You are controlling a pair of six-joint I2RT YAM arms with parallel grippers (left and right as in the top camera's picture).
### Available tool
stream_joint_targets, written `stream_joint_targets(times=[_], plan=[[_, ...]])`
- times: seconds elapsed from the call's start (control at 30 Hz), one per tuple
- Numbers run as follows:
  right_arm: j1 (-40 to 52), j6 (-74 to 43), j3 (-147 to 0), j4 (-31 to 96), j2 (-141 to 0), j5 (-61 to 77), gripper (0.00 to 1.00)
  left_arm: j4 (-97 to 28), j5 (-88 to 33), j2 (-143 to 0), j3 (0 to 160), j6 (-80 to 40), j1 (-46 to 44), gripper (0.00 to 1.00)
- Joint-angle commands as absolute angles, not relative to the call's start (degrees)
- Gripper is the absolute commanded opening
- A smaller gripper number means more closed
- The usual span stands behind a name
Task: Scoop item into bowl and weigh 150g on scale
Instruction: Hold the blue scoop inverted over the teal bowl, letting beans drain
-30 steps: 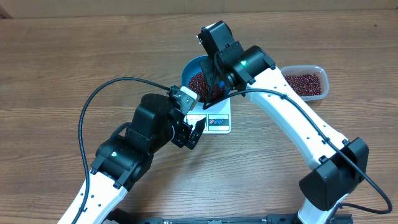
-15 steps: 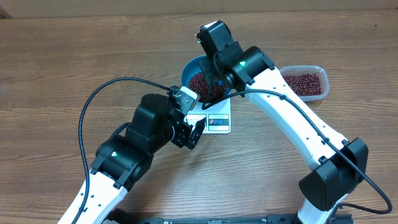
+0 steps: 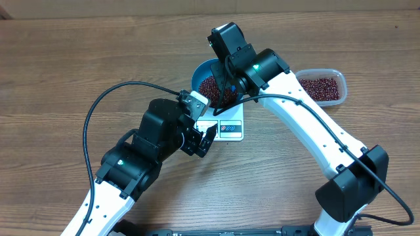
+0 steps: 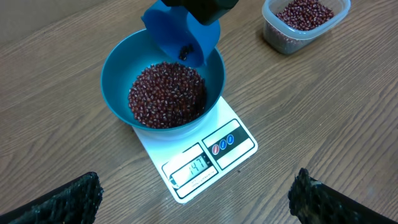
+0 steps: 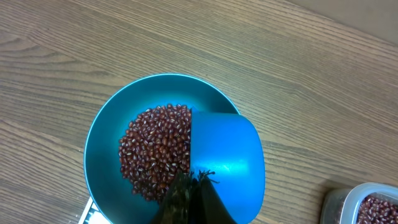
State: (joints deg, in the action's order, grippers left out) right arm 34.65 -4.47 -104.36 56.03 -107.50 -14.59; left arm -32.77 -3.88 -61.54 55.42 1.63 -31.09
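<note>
**A:** Where are the red beans?

**B:** Heaped in the blue bowl, which stands on the white kitchen scale. The display seems to read just short of the target.

**A:** So it's nearly done?

**B:** I'd say so. The bulk is in, and what's left is a small top-up. The blue scoop hangs tipped over the bowl's far rim with a few beans at its lip.

**A:** Who holds it?

**B:** The right gripper, clamped tight on the scoop's handle. The left gripper hovers near the scale, spread wide and holding nothing.

**A:** Any spare stock?

**B:** Yes, there are more beans in the clear plastic tub, well apart on the wooden worktop. A gentle shake may do, because a full tip risks overshooting.
</note>
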Motion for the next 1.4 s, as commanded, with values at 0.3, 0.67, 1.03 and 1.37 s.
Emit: stream_joint_targets(times=[0.3, 0.67, 1.03, 1.37], plan=[[35.03, -4.49, -106.56, 55.86, -104.79, -15.62, 0.04, -32.75, -3.88, -61.78, 55.11, 1.28, -30.98, 1.00], [35.03, -4.47, -106.56, 55.77, -104.79, -15.64, 0.04, -32.73, -3.88, -61.78, 55.11, 1.28, -30.98, 1.00], [35.03, -4.51, -106.56, 56.38, -104.79, -15.59, 0.04, -32.73, -3.88, -61.78, 55.11, 1.28, -30.98, 1.00], [35.03, -4.51, -106.56, 57.23, -104.79, -15.62, 0.04, -32.73, -3.88, -61.78, 55.11, 1.28, -30.98, 0.99]])
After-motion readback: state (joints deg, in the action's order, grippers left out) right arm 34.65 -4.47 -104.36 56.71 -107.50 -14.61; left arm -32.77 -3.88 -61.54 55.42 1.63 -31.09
